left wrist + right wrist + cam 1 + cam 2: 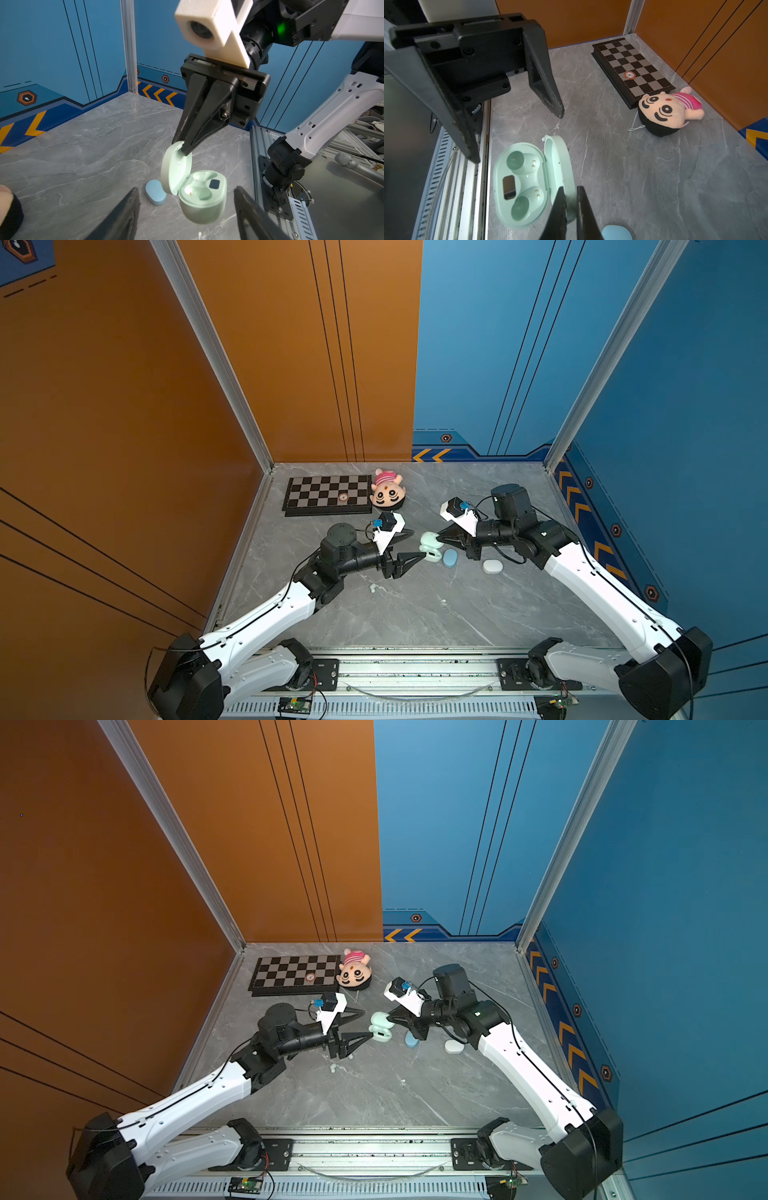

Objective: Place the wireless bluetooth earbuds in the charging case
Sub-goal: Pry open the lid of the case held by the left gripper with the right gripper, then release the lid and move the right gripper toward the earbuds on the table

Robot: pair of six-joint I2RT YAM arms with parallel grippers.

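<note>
The mint-green charging case (pixel 430 548) (pixel 380 1028) hangs open near the middle of the table. Both of its sockets (pixel 517 160) are empty. My right gripper (pixel 571 188) (pixel 436 537) is shut on the case's raised lid (pixel 176 168). My left gripper (pixel 186 188) (pixel 419 544) is open, its fingers either side of the case body (pixel 202 195) and apart from it. One small white earbud (pixel 372 588) (pixel 332 1068) lies on the table, below the left gripper in both top views. A white speck (pixel 543 139) shows behind the lid; other earbuds are out of view.
A closed light-blue case (pixel 450 558) (pixel 155 194) and a closed white case (pixel 492 566) lie just right of the green one. A chessboard (pixel 328 494) with a chip and a plush doll (pixel 387 489) sit at the back. Walls stand close; a metal rail (pixel 415 668) runs along the front.
</note>
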